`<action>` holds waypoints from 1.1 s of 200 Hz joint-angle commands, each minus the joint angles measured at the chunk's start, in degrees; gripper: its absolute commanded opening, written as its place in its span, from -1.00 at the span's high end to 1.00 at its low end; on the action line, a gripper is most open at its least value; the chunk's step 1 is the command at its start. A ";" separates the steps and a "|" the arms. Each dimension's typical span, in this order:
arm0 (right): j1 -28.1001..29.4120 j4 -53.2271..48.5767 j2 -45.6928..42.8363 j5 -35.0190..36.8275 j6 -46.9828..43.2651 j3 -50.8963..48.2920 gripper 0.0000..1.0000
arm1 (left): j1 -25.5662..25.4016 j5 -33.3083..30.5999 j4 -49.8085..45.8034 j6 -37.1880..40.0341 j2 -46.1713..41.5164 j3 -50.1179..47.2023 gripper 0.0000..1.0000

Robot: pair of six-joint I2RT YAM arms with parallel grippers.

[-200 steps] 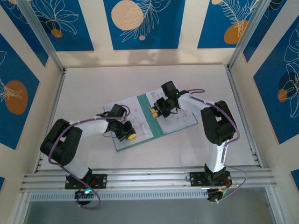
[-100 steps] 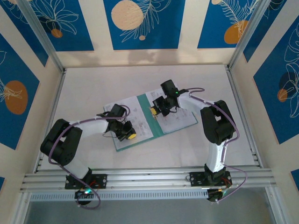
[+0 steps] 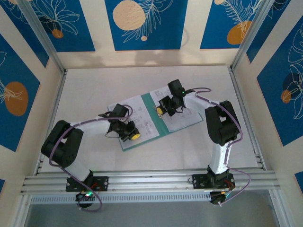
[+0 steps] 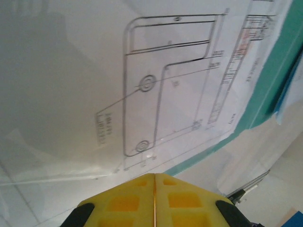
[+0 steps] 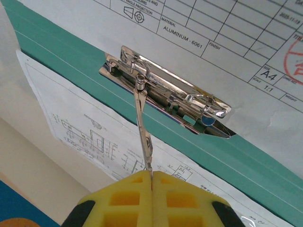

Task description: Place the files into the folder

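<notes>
The teal folder point(image 3: 163, 126) lies open mid-table with printed white files on its left leaf point(image 3: 142, 118) and right leaf point(image 3: 182, 118). In the right wrist view my right gripper point(image 5: 152, 174) is shut on the thin steel lever point(image 5: 142, 123) of the folder's metal clip point(image 5: 165, 92), over the teal spine point(image 5: 71, 56). From above, that gripper point(image 3: 160, 111) sits at the spine. My left gripper point(image 3: 132, 135) is shut, its tips point(image 4: 155, 176) down on a sheet with a line drawing point(image 4: 156, 94) near the folder's teal edge point(image 4: 279, 61). A paler blue strip point(image 4: 288, 101) shows beside that edge.
The white table point(image 3: 94, 90) has free room all round the folder. An aluminium rail point(image 3: 151, 179) runs along the near edge, and blue-patterned walls point(image 3: 142, 23) close the back and sides. A thin dark cable point(image 4: 246, 187) lies near the left fingers.
The right jaws have closed on the clip lever. The folder with its sheets has slid a little to the right, and the right gripper moved with it. The left gripper barely moved.
</notes>
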 commanded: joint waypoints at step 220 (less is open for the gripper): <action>-4.14 17.30 0.25 3.41 -2.27 -16.95 1.00 | -1.79 -3.03 -2.37 -0.34 10.51 5.02 0.88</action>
